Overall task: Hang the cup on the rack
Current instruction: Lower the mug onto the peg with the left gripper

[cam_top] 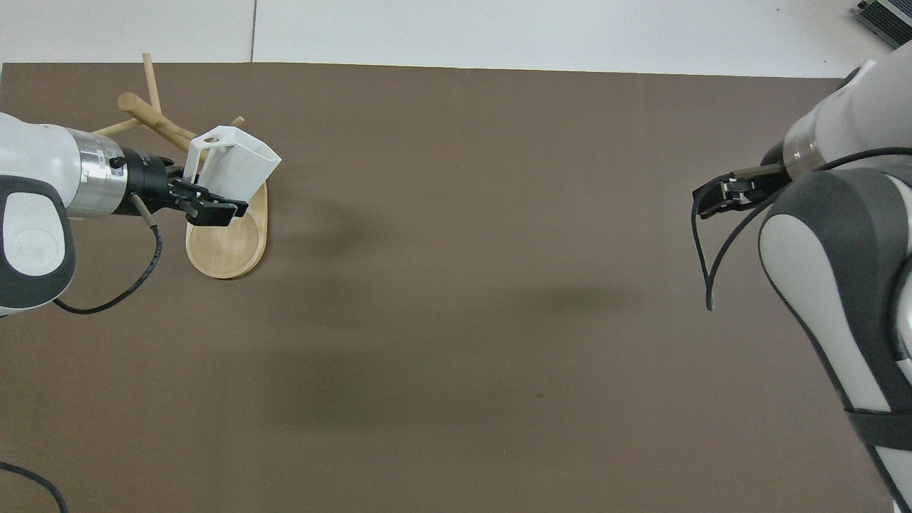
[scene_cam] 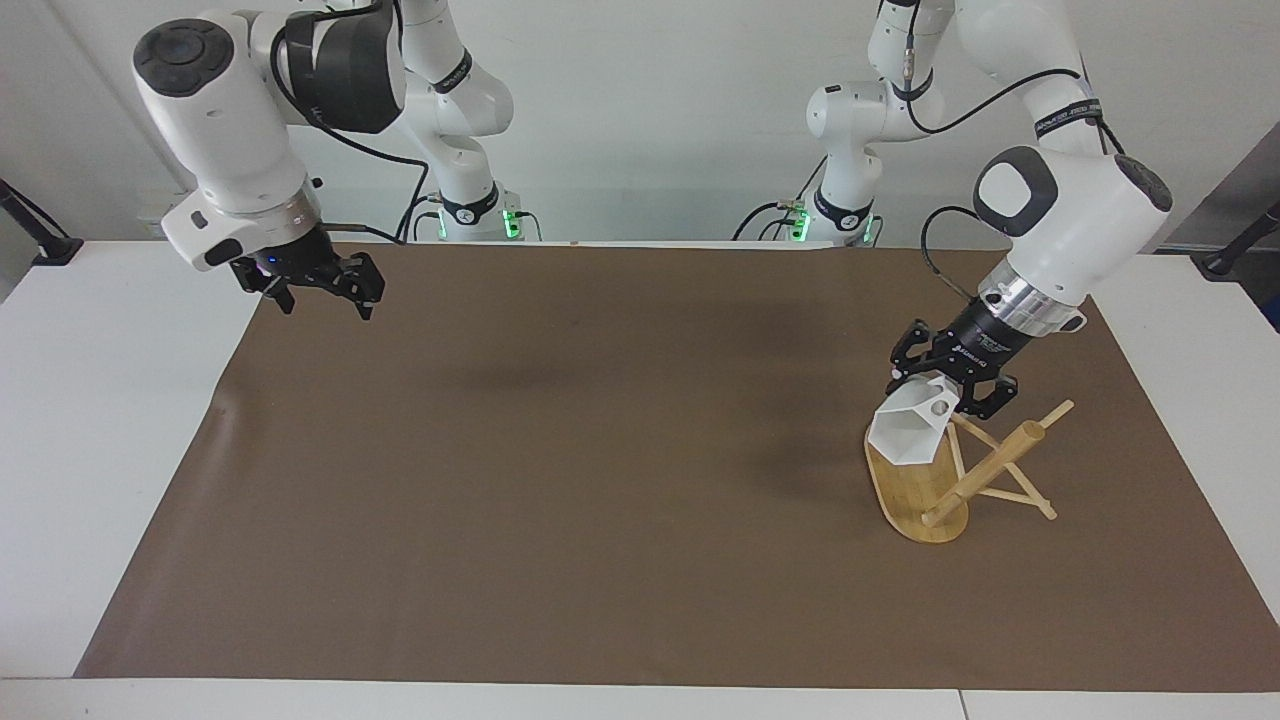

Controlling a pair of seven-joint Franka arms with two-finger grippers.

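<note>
The white faceted cup [scene_cam: 908, 432] [cam_top: 231, 167] hangs tilted in the air, its mouth turned toward the right arm's end of the table. My left gripper [scene_cam: 950, 395] [cam_top: 206, 199] is shut on it at the handle side, where the round hole shows. The cup is over the oval base of the bamboo rack [scene_cam: 915, 490] [cam_top: 228, 246], close beside its post and thin pegs; whether it touches a peg I cannot tell. My right gripper [scene_cam: 322, 298] [cam_top: 712, 203] is open and holds nothing, raised over the mat's corner at the right arm's end.
A brown mat [scene_cam: 600, 480] covers most of the white table [scene_cam: 110, 420]. A black cable [cam_top: 705, 271] loops off the right wrist. Black clamp arms stand at both ends of the table [scene_cam: 40, 235].
</note>
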